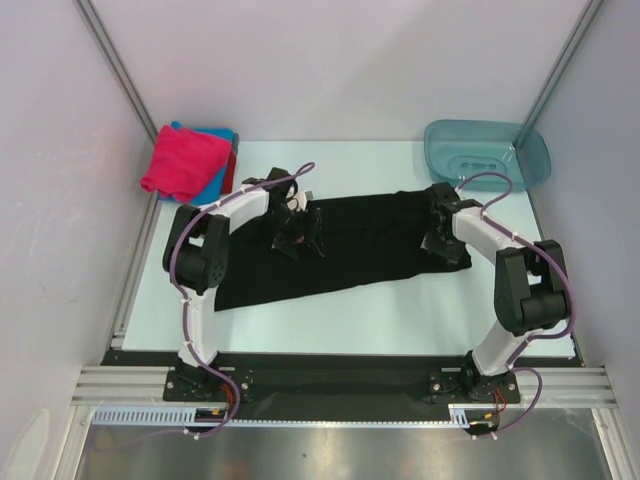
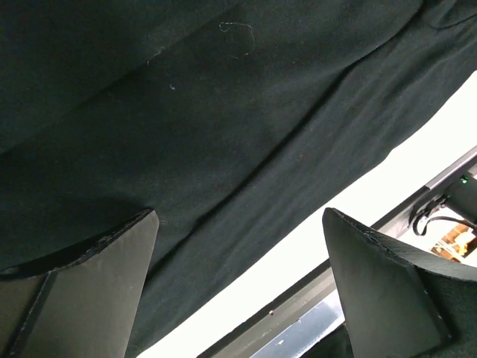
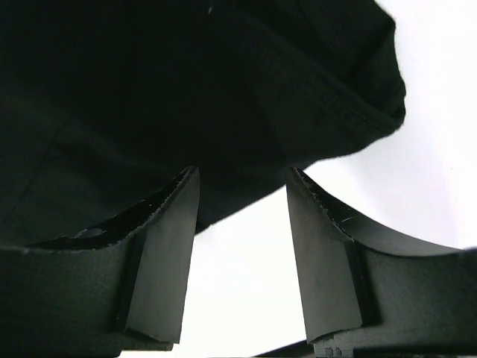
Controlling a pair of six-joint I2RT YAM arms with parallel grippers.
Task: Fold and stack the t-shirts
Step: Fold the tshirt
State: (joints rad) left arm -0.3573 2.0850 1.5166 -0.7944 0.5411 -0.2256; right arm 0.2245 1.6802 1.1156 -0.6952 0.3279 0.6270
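A large black t-shirt (image 1: 370, 250) lies spread flat across the middle of the table. My left gripper (image 1: 298, 238) hovers over its left part. In the left wrist view the left gripper (image 2: 240, 215) is open wide, with only the black cloth (image 2: 223, 112) below it. My right gripper (image 1: 438, 238) is at the shirt's right end. In the right wrist view the right gripper (image 3: 244, 173) is open, with a bunched fold of black cloth (image 3: 149, 89) just past its fingertips and nothing between them. A folded magenta-pink shirt (image 1: 182, 162) tops a stack with a blue one (image 1: 218, 134) and a red one (image 1: 232, 172) at the back left.
A translucent teal plastic basin (image 1: 487, 152) stands at the back right corner. White walls with metal posts enclose the table (image 1: 340, 325) on three sides. The table's front rail (image 2: 313, 294) shows beyond the shirt's hem in the left wrist view.
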